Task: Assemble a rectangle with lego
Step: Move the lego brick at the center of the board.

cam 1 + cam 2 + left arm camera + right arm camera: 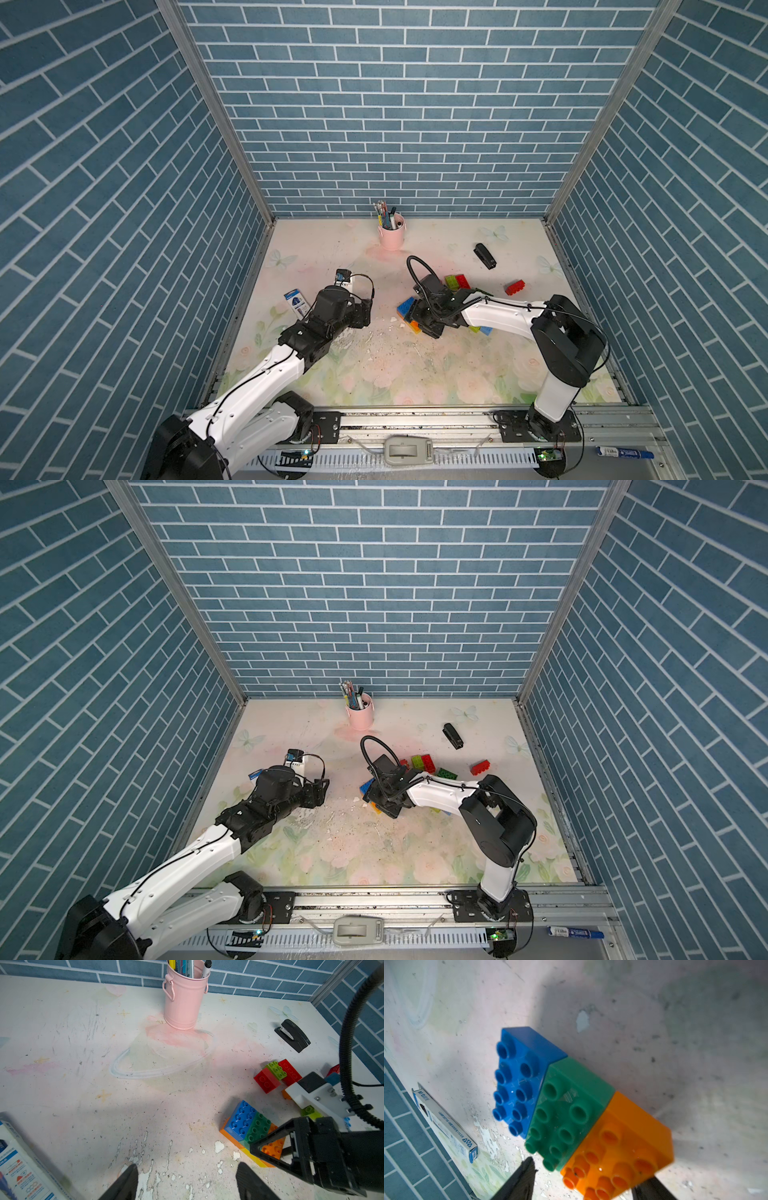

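Floral tabletop [374,374]: brick-placing step. My right tool [591,1169] straddles the orange brick [623,1136], grip unclear to me; left tool [187,1167] gapes empty. Next: align it flush.

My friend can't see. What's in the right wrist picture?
A blue brick, a green brick and an orange brick sit side by side, studs up, on a scuffed table. The right claw straddles the orange brick. A small box lies by the wall.

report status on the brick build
Left gripper open, empty. Right gripper straddling orange brick, in row with green brick, blue brick; grip unclear. Stapler well clear.
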Robot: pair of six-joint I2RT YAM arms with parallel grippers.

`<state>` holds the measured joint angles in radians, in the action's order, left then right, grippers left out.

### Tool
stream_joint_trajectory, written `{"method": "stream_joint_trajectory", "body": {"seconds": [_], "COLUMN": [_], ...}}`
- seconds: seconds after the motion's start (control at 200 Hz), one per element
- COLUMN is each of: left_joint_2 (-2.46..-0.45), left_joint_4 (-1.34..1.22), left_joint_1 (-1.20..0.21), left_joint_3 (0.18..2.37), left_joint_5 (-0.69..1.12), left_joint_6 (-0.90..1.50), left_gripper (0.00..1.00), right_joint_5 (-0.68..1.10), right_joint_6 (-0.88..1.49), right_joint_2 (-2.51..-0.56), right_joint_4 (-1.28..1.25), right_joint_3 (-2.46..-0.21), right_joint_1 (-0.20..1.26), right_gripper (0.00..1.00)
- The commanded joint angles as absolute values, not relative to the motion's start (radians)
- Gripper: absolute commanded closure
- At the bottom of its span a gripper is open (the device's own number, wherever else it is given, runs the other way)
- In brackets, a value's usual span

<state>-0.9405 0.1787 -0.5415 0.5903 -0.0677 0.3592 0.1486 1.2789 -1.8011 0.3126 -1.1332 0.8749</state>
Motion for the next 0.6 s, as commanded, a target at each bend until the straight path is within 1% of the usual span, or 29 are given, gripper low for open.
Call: {"method": "stream_joint_trajectory", "body": {"seconds": [0.0,0.125,0.28,0.42,0.595], "left_joint_2": [-0.922,-0.910,-0.908,-0.901,-0.884], "left_joint_4": [0.212,0.216,0.221,0.233,0.261], "left_joint_1": [-0.542,-0.542,-0.541,-0.540,-0.538], "left_joint_3": [0.581,0.573,0.574,0.577,0.582], "left_joint_5": [-0.088,-0.090,-0.091,-0.099,-0.111], "left_joint_6": [0.349,0.350,0.352,0.354,0.352], "left_gripper": [0.24,0.24,0.24,0.24,0.24], "right_joint_5": [0.146,0.185,0.217,0.244,0.273], "right_joint_6": [1.198,1.137,1.079,1.073,1.091], "right_joint_2": [-1.833,-1.869,-1.947,-2.016,-2.054], "right_joint_4": [0.392,0.399,0.419,0.401,0.366], "right_joint_3": [-1.193,-1.243,-1.362,-1.448,-1.481], "right_joint_1": [0.851,0.806,0.797,0.799,0.805], "right_gripper": [0.30,0.30,0.30,0.30,0.31]}}
